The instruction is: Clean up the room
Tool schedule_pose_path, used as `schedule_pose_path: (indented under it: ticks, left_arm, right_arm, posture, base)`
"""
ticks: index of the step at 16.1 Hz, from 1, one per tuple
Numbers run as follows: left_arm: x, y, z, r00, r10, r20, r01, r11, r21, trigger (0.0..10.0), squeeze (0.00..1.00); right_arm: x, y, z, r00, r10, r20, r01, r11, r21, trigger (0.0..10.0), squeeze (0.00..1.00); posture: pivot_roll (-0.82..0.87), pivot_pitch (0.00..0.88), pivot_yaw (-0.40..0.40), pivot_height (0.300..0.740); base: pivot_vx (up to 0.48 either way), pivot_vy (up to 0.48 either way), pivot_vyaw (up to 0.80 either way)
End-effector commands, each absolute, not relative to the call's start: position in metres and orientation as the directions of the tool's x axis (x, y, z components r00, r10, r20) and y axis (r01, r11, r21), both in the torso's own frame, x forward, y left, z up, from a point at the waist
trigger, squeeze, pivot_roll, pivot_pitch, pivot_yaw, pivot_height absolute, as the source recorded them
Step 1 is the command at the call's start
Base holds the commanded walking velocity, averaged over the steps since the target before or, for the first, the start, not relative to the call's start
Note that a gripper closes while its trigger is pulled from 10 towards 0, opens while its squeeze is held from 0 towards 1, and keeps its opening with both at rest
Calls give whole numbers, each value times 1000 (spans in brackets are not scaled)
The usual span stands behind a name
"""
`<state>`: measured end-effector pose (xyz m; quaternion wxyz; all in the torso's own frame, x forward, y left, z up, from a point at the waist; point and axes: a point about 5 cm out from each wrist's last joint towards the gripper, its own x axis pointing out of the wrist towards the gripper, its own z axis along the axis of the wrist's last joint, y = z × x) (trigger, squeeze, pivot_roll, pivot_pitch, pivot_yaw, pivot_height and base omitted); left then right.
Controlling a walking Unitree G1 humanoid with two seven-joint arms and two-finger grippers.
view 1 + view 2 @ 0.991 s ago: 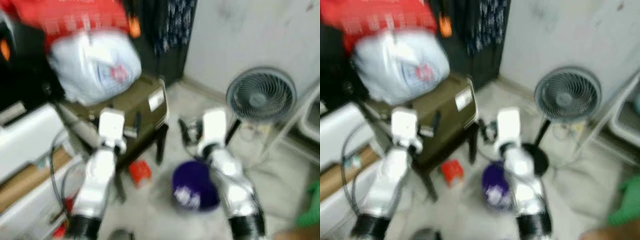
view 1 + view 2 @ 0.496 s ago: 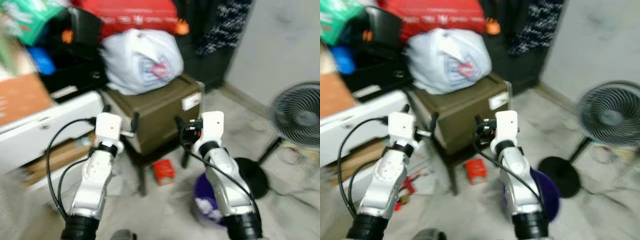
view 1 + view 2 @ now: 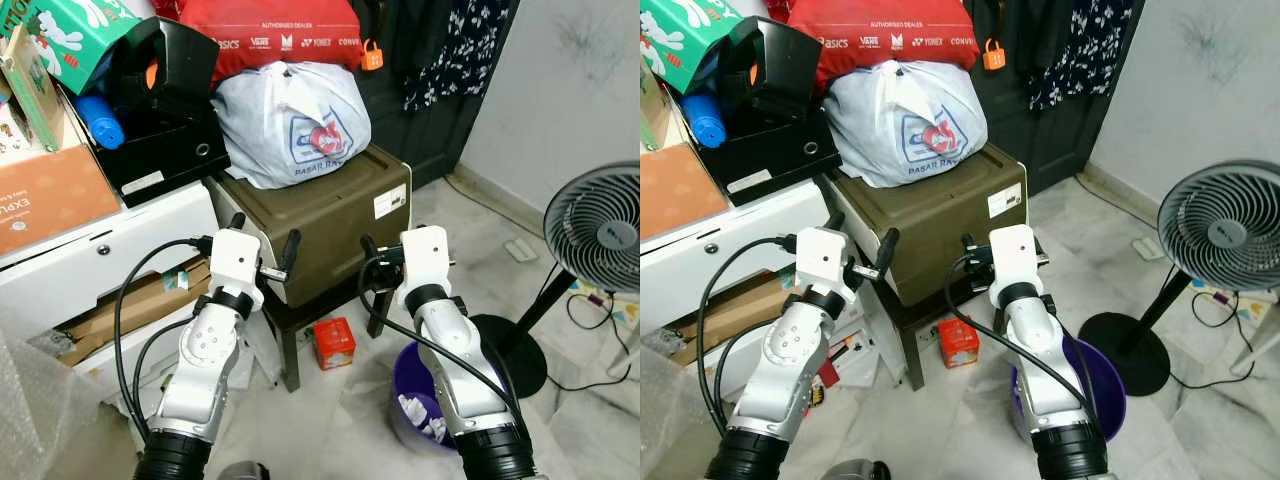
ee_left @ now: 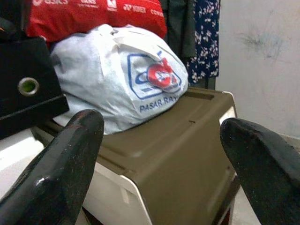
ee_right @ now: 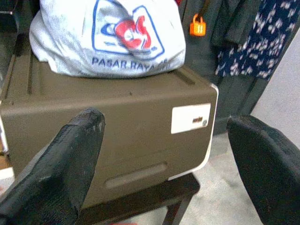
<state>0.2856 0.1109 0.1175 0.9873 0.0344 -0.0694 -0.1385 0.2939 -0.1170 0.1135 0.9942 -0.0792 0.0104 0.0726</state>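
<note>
Facing the olive-brown plastic drawer box point(image 3: 330, 225), I held the left gripper point(image 3: 262, 245) and right gripper point(image 3: 372, 262) spread apart, empty. On the box sat the white knotted plastic bag point(image 3: 290, 122): soft, probably light; I judged the knot the best hold.

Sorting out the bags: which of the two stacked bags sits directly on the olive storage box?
The white plastic bag with the red-and-blue logo; it rests on the olive storage box. The red bag lies higher, behind and above it.
</note>
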Motion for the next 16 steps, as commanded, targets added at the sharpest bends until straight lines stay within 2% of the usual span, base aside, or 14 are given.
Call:
schedule_pose_path:
  ticks: [1,3,6,10,14,16]
  left_arm:
    - [285,112,121,948,-285,138,274,957,94,10000,0]
    - [285,112,121,947,-289,139,278,956,94,10000,0]
    - [285,112,121,947,-291,137,280,955,93,10000,0]
    - [286,111,121,945,-299,135,289,953,90,10000,0]
    - [287,111,121,945,-299,133,291,954,77,10000,0]
    - [286,111,120,944,-304,126,296,952,76,10000,0]
  right_arm:
    - [296,-119,113,990,132,-49,-139,973,-185,10000,0]
    - [296,-123,112,984,164,-64,-171,977,-126,10000,0]
    - [297,-128,110,988,140,-65,-147,981,-128,10000,0]
    - [295,-113,112,972,231,-53,-236,966,-111,10000,0]
    - [298,-117,115,986,166,-13,-166,975,-147,10000,0]
    - [297,-115,111,979,198,-56,-202,976,-82,10000,0]
  posture:
    - [-57,0,-10,740]
    - [-51,0,-15,740]
    - [-52,0,-14,740]
    - [-54,0,-9,740]
    - [-53,0,-7,740]
    - [-51,0,-7,740]
  base:
    - [292,0,0]
    - [291,0,0]
    - [299,0,0]
    - [306,0,0]
    - [358,0,0]
    - [358,0,0]
